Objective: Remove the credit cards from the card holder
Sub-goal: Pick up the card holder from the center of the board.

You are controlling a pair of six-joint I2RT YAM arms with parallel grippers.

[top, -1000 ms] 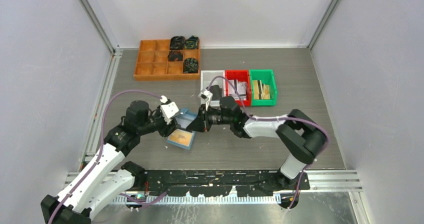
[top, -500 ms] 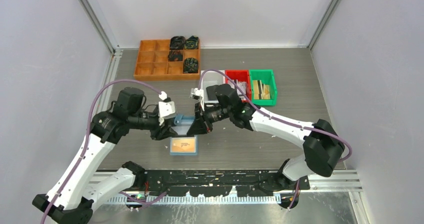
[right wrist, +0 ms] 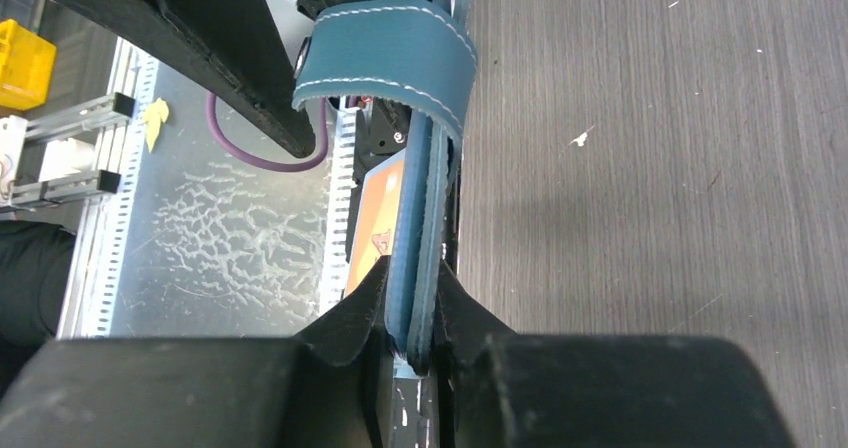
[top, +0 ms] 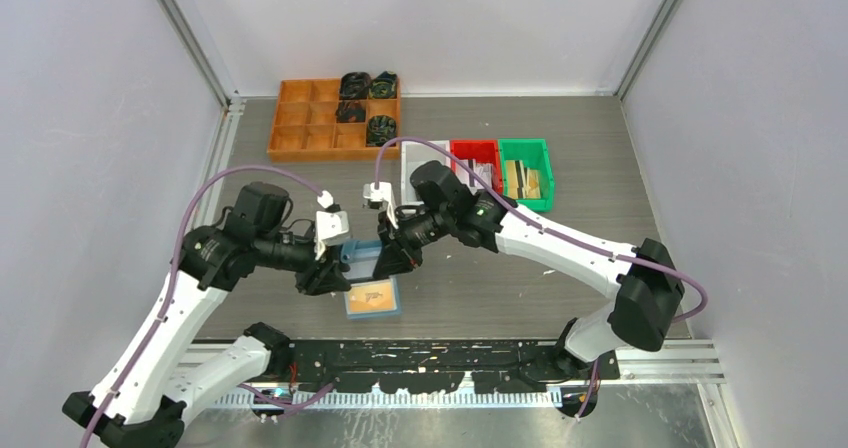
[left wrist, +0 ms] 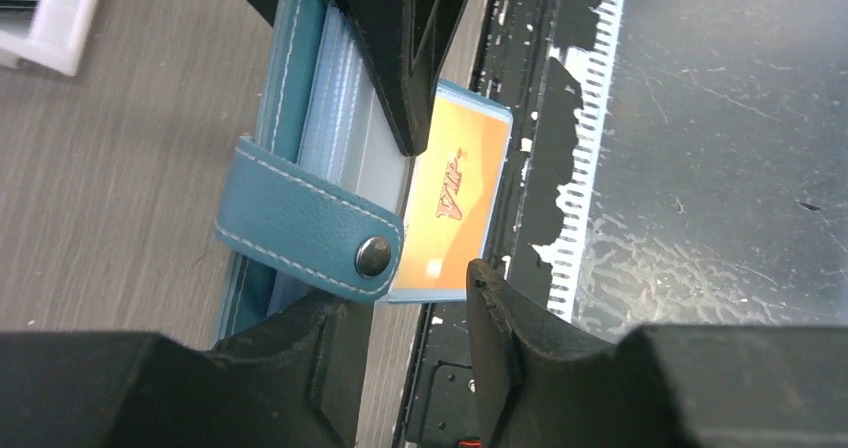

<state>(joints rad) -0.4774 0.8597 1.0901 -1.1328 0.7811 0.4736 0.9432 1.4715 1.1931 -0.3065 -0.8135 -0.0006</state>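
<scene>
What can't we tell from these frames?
- Cards left inside the card holder: left wrist view, right gripper covers the pockets.
- Whether the left gripper touches the orange card: top view, its own wrist blocks it.
- Green bin contents: top view, too small.

We see an orange compartment tray (top: 300, 118), dark items (top: 380, 128), perhaps cables, in its right-hand cells, right of the tray a white bin (top: 428, 151), red bin (top: 474, 149), green bin (top: 525, 145).
</scene>
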